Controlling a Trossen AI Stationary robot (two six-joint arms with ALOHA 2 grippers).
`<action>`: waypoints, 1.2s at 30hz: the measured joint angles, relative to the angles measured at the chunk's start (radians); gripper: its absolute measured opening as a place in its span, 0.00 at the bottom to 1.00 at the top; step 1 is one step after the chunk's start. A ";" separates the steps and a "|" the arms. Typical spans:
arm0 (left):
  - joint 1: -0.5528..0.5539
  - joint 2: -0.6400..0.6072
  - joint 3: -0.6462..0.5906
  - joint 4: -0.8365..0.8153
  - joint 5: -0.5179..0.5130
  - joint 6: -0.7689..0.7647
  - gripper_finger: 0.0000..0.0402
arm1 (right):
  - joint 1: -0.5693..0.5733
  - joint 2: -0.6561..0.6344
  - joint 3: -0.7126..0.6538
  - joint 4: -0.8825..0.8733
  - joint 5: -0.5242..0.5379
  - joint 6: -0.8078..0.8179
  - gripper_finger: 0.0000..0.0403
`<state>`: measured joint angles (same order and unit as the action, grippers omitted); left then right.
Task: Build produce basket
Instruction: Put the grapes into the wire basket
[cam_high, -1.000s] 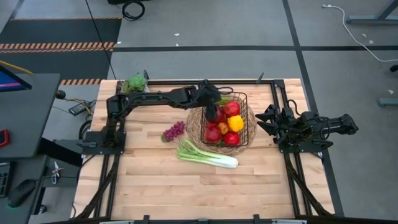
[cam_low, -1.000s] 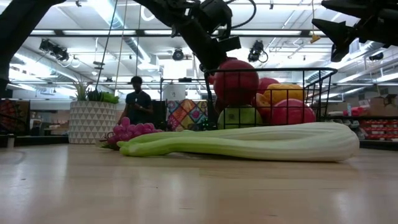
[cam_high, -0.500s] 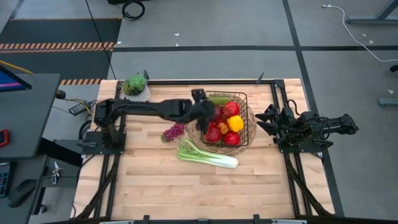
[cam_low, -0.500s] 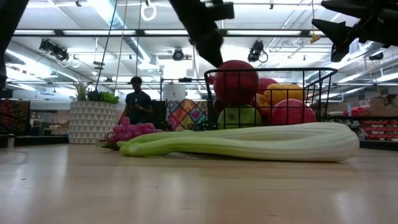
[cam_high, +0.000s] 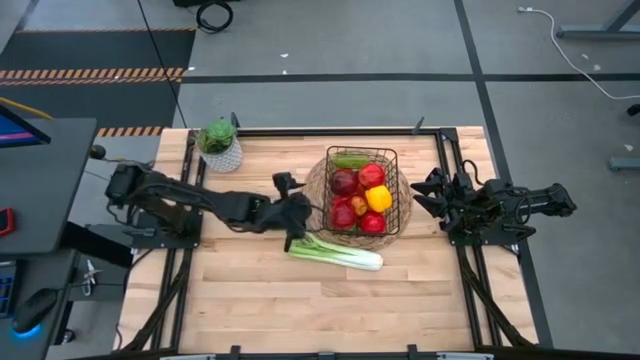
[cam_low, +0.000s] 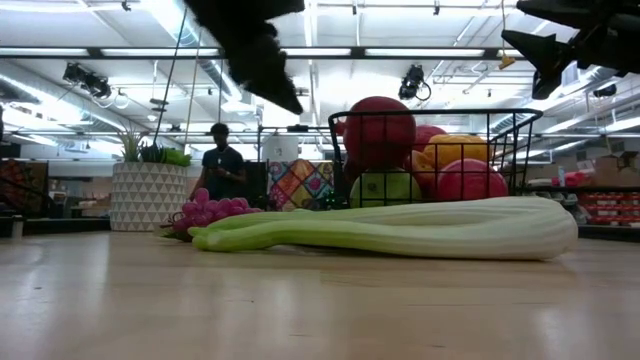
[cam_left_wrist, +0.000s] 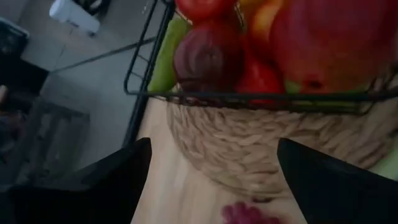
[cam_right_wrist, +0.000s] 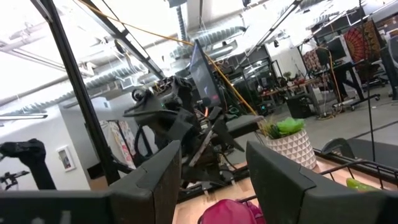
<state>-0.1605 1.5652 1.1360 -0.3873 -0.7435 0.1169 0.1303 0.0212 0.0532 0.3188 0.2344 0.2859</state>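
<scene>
- While the left claw (cam_high: 291, 212) hung spread over the grapes (cam_low: 212, 212), the basket (cam_high: 361, 190) held produce.
- Right claw (cam_high: 420, 197) waited spread beside it.

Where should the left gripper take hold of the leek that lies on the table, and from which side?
Grip the leek near its leafy end, coming straight down from above. It lies flat on the table in front of the basket, so fingers can probably close across its narrow width. The open left gripper is close to its leafy end.

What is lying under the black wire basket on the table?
The basket stands on a round woven straw mat; its edge shows around the basket. The mat's middle is covered by the produce.
</scene>
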 joint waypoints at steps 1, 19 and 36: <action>-0.005 -0.013 -0.019 0.009 -0.005 -0.031 0.89 | 0.000 0.000 0.000 0.001 0.000 0.000 0.47; -0.039 -0.031 -0.113 -0.313 0.116 -0.554 0.89 | 0.000 0.012 -0.001 0.002 0.003 0.000 0.47; 0.004 0.110 -0.113 -0.361 0.154 -0.501 0.89 | 0.000 0.012 -0.001 0.002 0.003 0.000 0.47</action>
<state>-0.1567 1.6751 1.0229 -0.7478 -0.5894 -0.3840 0.1305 0.0334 0.0525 0.3205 0.2371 0.2859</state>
